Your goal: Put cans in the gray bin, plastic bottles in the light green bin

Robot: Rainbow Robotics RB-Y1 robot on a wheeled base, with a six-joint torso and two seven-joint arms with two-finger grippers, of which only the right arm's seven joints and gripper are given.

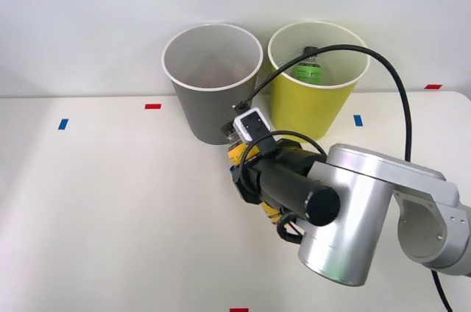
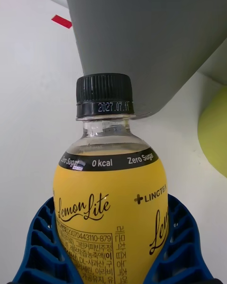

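Your right gripper has its blue fingers clamped on both sides of the yellow-label bottle. The bottle's black cap points at the base of the gray bin, very near it. The green-label bottle sits inside the light green bin, just beside the gray bin on the table.
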